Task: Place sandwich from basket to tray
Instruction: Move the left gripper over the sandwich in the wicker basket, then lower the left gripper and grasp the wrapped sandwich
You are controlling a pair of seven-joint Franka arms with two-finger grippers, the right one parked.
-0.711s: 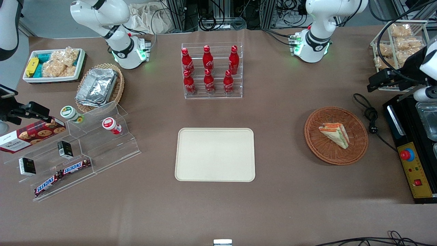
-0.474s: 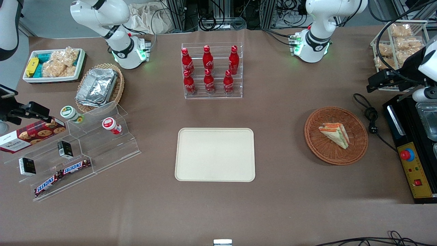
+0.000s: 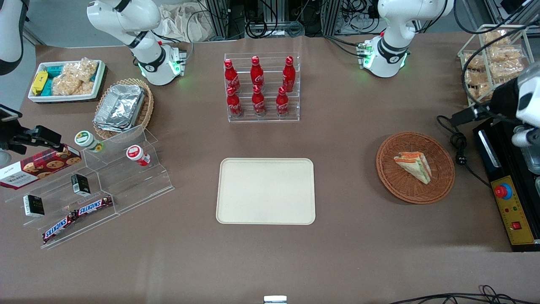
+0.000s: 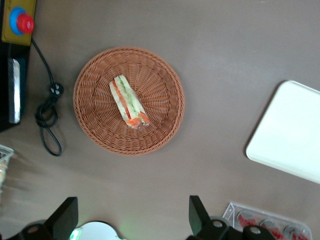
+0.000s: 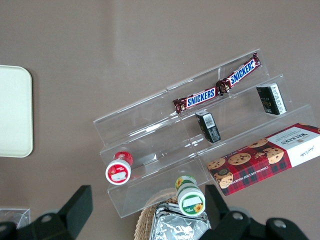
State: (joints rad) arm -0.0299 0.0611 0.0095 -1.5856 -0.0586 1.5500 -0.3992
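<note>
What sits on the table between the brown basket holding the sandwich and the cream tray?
Nothing: both the front and left wrist views show bare tabletop between the basket and the tray. The gripper hangs open, high above the table.

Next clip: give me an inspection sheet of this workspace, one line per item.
Surface: brown table.
Job's things: sandwich lies in the basket; tray bare.
Clutter: cola bottles, snack bars, cookie box, foil containers.
Grippers: gripper open, high above the table near the basket, holding nothing.
Cables: black cord coiled beside the basket.
Surroundings: control box with red button.
</note>
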